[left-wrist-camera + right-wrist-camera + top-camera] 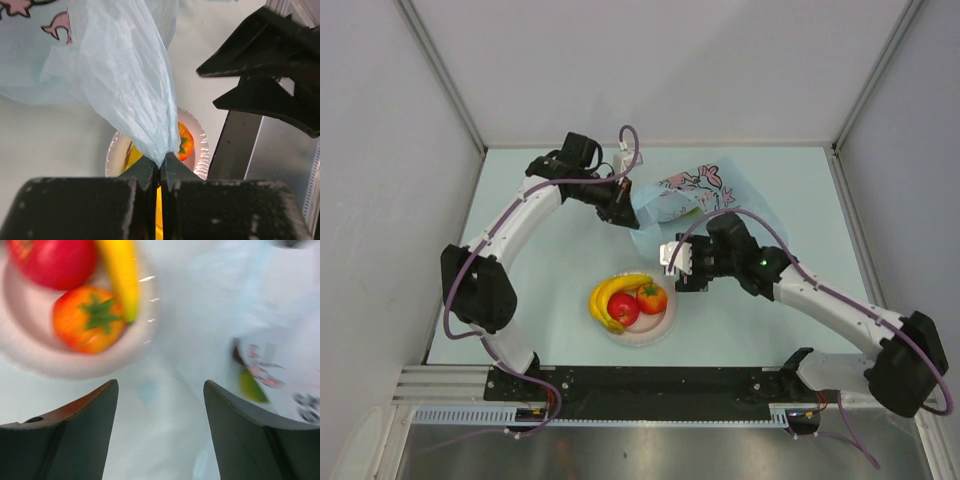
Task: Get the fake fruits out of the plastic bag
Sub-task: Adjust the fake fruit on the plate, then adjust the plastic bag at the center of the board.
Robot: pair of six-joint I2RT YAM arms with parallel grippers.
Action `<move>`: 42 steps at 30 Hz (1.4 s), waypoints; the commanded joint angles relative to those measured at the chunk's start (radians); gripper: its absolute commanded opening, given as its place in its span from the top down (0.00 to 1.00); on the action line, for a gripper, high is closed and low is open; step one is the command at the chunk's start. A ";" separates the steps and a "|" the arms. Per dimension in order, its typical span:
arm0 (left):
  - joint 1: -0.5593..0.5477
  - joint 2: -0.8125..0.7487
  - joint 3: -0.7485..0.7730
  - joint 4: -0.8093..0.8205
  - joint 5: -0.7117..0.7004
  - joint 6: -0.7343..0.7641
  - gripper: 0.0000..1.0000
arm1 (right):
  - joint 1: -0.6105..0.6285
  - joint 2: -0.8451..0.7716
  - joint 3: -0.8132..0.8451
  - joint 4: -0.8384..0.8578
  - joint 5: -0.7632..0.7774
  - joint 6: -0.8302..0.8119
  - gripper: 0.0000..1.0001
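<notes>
Two slim robot arms: the left arm (520, 222) is fixed at the left end of a black mounting rail (650, 385), and the right arm (835, 305) at the rail's right end. Each has glossy white tubular links, bulky matte black joint housings and a purple cable (636, 148) looping loosely alongside. Farthest from the rail, the left tool (159, 167) and right tool (160, 427) have black, wedge-shaped fingers. A small green light (761, 262) glows on the right arm's black wrist housing.
</notes>
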 commanded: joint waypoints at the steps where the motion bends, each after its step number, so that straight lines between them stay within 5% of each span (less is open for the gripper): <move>1: 0.005 0.004 0.111 0.021 0.058 -0.014 1.00 | -0.038 -0.064 0.020 0.246 0.166 0.243 0.30; 5: 0.005 0.038 0.166 -0.022 0.136 -0.065 1.00 | -0.115 0.050 0.035 0.432 0.413 0.382 0.46; 13: 0.005 0.004 0.169 -0.036 0.169 -0.056 1.00 | -0.252 0.282 0.106 0.467 0.421 0.599 0.55; 19: 0.004 -0.069 0.014 -0.018 0.055 -0.022 0.99 | -0.302 0.319 0.067 0.412 0.358 0.718 0.52; 23: -0.035 -0.172 -0.102 0.117 -0.510 -0.040 1.00 | -0.313 0.226 -0.081 0.401 0.329 0.873 0.50; 25: -0.033 -0.218 -0.142 0.177 -0.583 -0.034 1.00 | -0.312 0.194 -0.112 0.415 0.301 0.892 0.45; 30: -0.033 -0.209 -0.126 0.163 -0.515 -0.066 1.00 | -0.315 0.262 -0.044 0.522 0.320 0.845 0.35; 39: -0.053 -0.157 0.012 0.125 -0.487 -0.056 1.00 | -0.318 0.514 0.197 0.590 0.266 0.844 0.35; 42: -0.053 -0.137 0.051 0.108 -0.482 -0.042 1.00 | -0.307 0.563 0.259 0.610 0.298 0.835 0.22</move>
